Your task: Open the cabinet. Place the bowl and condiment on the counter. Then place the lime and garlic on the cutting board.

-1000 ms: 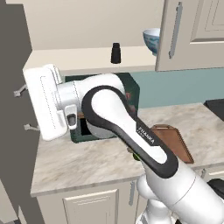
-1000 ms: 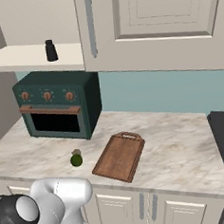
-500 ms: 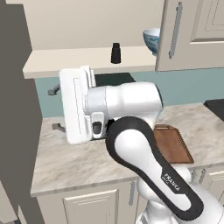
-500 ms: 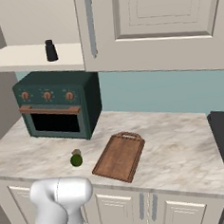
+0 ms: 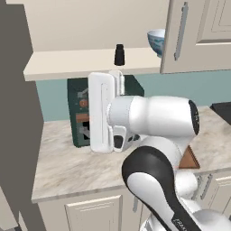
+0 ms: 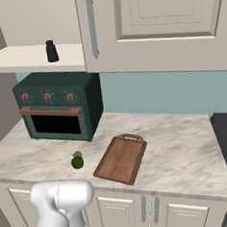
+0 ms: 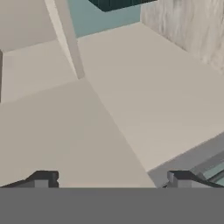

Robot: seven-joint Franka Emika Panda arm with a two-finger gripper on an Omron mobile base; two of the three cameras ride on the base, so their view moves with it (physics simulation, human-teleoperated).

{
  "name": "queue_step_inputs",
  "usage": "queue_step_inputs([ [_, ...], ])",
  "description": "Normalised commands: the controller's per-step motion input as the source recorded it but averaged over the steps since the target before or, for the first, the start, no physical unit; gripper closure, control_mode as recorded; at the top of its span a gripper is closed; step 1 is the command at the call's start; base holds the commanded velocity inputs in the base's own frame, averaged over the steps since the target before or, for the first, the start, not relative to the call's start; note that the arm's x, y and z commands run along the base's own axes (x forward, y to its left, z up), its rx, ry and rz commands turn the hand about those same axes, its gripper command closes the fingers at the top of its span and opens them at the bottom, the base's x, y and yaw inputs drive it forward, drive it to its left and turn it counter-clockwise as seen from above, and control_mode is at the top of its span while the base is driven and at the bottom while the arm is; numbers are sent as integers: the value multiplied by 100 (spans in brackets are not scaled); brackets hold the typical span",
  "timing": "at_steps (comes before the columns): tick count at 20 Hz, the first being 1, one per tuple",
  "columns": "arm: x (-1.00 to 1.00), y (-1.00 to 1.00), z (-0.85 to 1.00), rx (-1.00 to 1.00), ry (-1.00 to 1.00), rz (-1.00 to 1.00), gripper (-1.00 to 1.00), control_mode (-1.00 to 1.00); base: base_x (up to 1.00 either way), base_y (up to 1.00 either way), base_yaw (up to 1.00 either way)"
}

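- The cabinet (image 6: 151, 16) is seen with its left door swung open, so the inner shelf (image 5: 90, 61) is exposed; the right door with the long grey bar handle (image 6: 92, 25) is shut.
- The condiment (image 5: 119, 55), a small black shaker, is found standing upright on that shelf, near the front edge, also spotted in the right base view (image 6: 51, 51).
- The bowl (image 5: 156, 41), white with a blue pattern, is parked on the same shelf to the right of the shaker, half hidden behind the closed door's edge.
- The lime (image 6: 77, 161) is seen on the counter (image 6: 185, 143), in front of the dark green toaster oven (image 6: 59, 105) and just left of the cutting board (image 6: 121, 158).
- A tan-grey bit is touching the top of the lime, probably the garlic (image 6: 77, 154), but it's too small to be sure.
- The cutting board is laid at an angle on the counter, handle end pointed toward the wall, nothing on it.
- The gripper (image 7: 111, 179) is spread wide with nothing between the finger tips (image 7: 43, 178); plain beige panels are faced by it in the hand view.
- The arm's white upper part (image 5: 149, 119) is raised in front of the toaster oven in the left base view.
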Motion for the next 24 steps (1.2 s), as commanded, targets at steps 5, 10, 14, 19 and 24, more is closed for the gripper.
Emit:
queue_step_inputs([
  [5,0,-56,0,-35,-29,-9,-100,-100,0,0,0],
  [10,0,-81,0,-33,-32,-2,-100,-100,0,0,0],
  [14,0,-78,0,-33,-29,-2,-100,-100,0,0,0],
  [19,0,-68,0,-37,-21,-6,-100,-100,0,0,0],
  [24,0,-65,0,-40,-20,-8,-100,-100,0,0,0],
])
